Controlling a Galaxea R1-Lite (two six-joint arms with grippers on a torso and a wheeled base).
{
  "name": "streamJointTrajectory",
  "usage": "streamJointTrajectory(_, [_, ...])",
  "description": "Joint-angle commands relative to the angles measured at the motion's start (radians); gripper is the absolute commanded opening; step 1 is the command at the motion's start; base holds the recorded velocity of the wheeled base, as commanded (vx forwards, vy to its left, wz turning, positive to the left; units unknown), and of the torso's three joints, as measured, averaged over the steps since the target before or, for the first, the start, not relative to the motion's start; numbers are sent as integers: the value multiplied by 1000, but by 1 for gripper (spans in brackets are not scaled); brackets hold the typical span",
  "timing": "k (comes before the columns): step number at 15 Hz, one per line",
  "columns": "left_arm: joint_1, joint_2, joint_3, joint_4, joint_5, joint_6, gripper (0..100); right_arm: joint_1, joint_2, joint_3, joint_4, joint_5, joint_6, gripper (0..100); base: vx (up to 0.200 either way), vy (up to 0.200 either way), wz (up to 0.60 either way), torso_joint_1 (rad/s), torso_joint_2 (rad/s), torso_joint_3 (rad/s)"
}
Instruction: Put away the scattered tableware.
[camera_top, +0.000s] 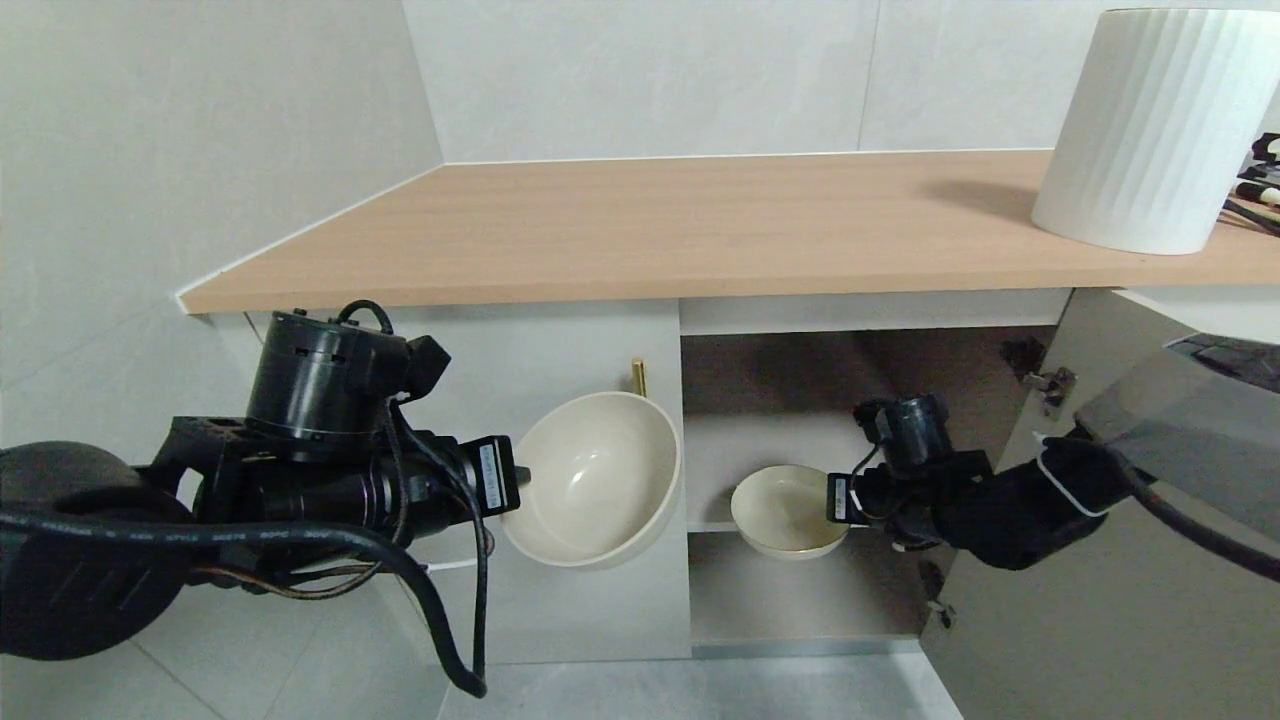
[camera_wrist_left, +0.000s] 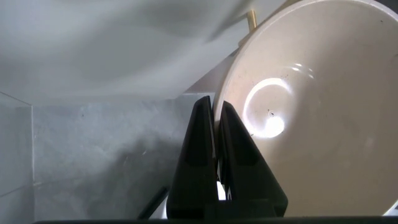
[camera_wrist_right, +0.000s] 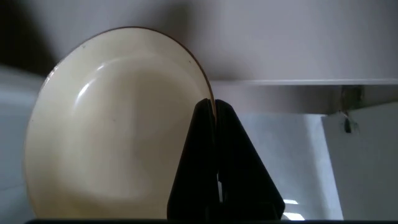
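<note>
Large cream bowl (camera_top: 595, 480) hangs tipped on its side at lower centre of the head view, in front of the closed cabinet door and just below a brass handle (camera_top: 638, 377). The left gripper (camera_top: 515, 478) has its jaws drawn almost together, pinching the bowl's rim. Right of centre, a smaller cream bowl (camera_top: 785, 508) is inside the open cabinet at shelf (camera_top: 710, 500) level; whether it rests there I cannot tell. The right gripper (camera_top: 838, 498) has narrow jaws clamped on its rim. White labels beside both grippers carry print too small to read. A wooden surface (camera_top: 700, 220) spans the top, with a white ribbed cylinder (camera_top: 1150, 130) at upper right and pale tiled walls (camera_top: 650, 70) behind.
</note>
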Motion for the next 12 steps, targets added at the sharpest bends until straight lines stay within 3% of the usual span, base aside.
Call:
streamJointTrajectory(1, [0, 4, -3, 0, 0, -1, 0, -10, 97, -101, 40, -3, -27, 0, 0, 0, 0, 0, 0, 0])
streamJointTrajectory(3, [-1, 7, -3, 0, 1, -1, 0, -21, 127, -184, 76, -11, -29, 0, 0, 0, 0, 0, 0, 0])
streamJointTrajectory(12, [-3, 33, -3, -2, 3, -1, 0, -82, 259, -270, 22, -82, -29, 0, 0, 0, 0, 0, 0, 0])
